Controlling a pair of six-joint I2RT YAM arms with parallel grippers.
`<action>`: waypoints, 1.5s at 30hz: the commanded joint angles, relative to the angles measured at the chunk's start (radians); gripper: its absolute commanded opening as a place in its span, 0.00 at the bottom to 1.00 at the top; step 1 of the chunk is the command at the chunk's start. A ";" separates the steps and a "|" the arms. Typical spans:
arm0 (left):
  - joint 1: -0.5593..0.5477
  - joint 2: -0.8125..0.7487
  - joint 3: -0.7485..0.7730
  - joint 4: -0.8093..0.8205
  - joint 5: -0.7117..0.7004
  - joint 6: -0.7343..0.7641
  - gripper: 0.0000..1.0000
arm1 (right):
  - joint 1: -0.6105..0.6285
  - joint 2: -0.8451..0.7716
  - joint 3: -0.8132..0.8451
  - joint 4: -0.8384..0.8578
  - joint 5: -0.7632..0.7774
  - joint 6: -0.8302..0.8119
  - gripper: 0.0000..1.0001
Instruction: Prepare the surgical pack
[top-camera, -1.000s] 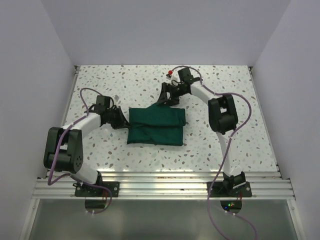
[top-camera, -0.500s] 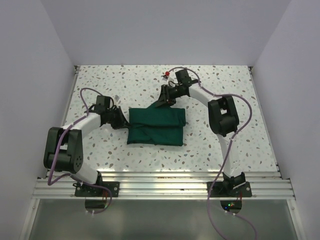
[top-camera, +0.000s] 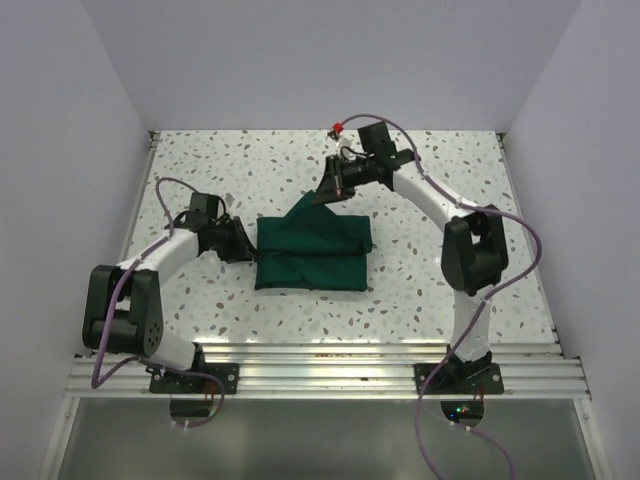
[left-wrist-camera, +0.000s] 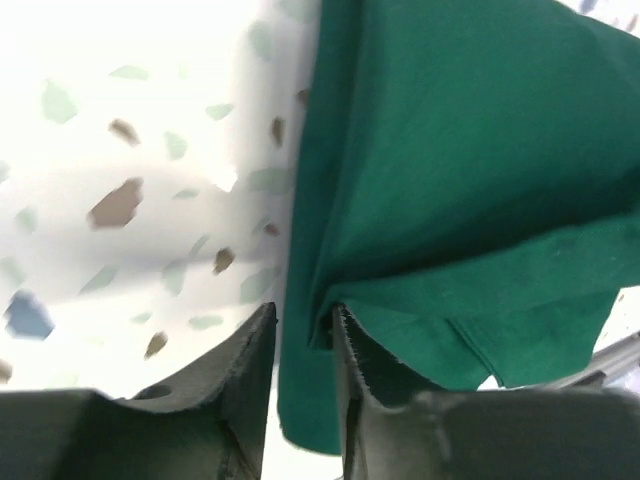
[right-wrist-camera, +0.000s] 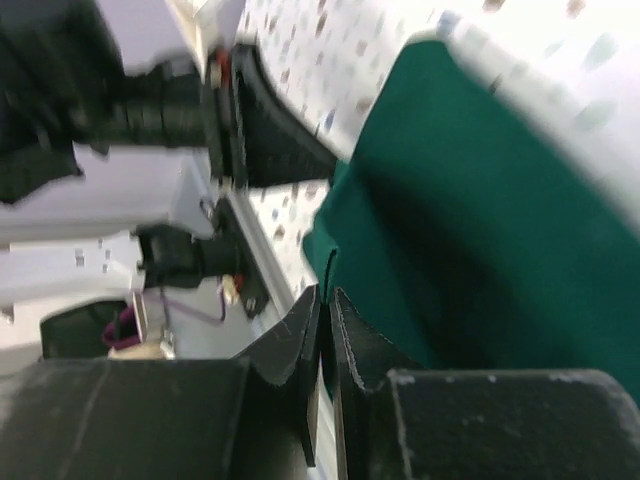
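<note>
We see the dark green matte cloth drape (top-camera: 312, 258), folded into a rectangular bundle, mid-table on the white speckled tabletop (top-camera: 220, 160) between both arms. The right gripper (top-camera: 322, 195) is at the bundle's far edge, fingers pressed together, pinching a cloth corner that tents up off the bundle; its wrist view shows almost no gap. The left gripper (top-camera: 248, 245) is low at the bundle's left edge. Its fingers (left-wrist-camera: 255, 380) are slightly apart with the cloth edge in the gap; we cannot tell if they clamp it.
</note>
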 joint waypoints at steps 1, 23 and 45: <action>0.010 -0.064 0.056 -0.149 -0.123 -0.018 0.34 | 0.070 -0.151 -0.147 -0.048 -0.039 -0.006 0.10; 0.020 -0.167 0.148 -0.134 0.083 -0.058 0.23 | 0.137 -0.526 -0.647 -0.069 0.154 0.032 0.57; -0.010 0.081 0.174 0.112 0.237 -0.033 0.04 | -0.163 -0.317 -0.707 0.317 -0.113 0.158 0.11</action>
